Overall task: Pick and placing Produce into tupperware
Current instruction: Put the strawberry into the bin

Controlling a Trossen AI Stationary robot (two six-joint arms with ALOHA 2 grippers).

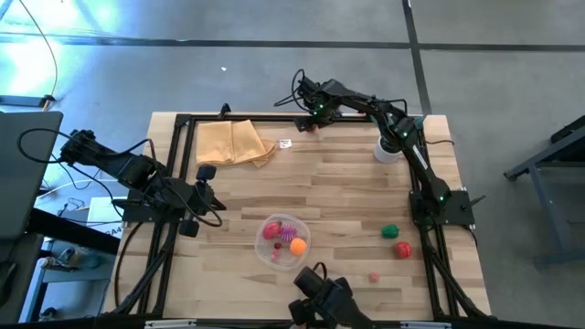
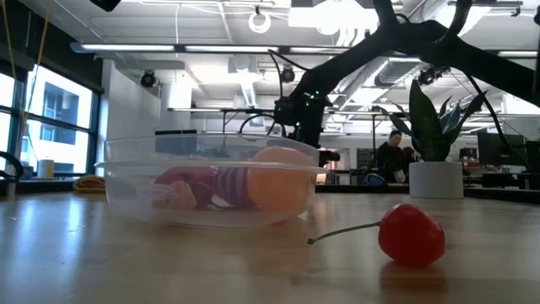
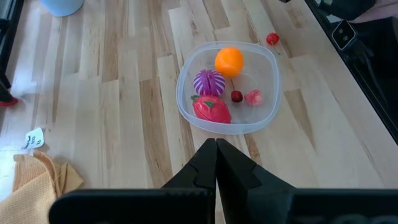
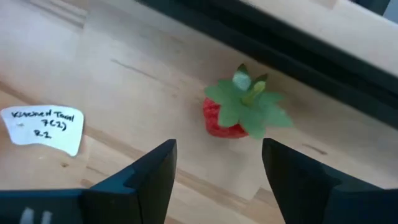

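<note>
Red strawberry (image 4: 231, 118) w/ green leafy cap lies on the wood surface (image 1: 347, 183) just ahead of the right claw (image 4: 217, 163), centred betw. its fingers, which stand apart; nothing held. It's at the far edge, well apart from the tupperware (image 1: 282, 239). Right arm is far nearer. Left claw (image 3: 216, 163) is pressed together, empty, hanging near the tupperware.

Paper tag (image 4: 42, 127) handwriting is clear enough to read.
</note>
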